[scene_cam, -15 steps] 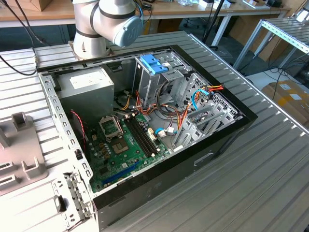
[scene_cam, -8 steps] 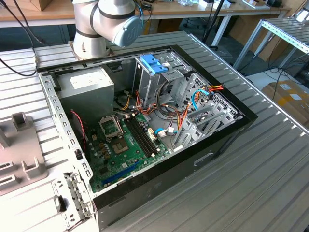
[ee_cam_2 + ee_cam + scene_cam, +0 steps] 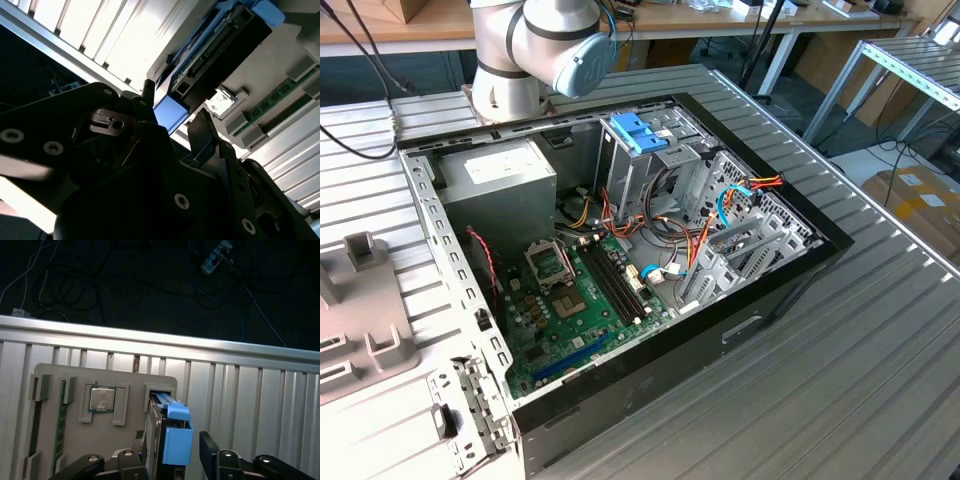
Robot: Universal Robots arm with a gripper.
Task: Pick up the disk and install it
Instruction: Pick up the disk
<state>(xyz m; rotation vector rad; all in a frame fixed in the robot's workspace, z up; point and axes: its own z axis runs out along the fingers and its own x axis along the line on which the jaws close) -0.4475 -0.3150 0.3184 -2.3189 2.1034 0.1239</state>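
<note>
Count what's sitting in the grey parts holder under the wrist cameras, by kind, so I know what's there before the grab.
In the grey holder, in the first wrist view:
Disk: 1, standing on edge in its slot
Processor chip: 1
Memory stick: 1, as far as the slots show
Total: 3

Ribbed metal table (image 3: 880,340) bearing an open computer case (image 3: 720,335) and a grey parts tray (image 3: 360,310).
</note>
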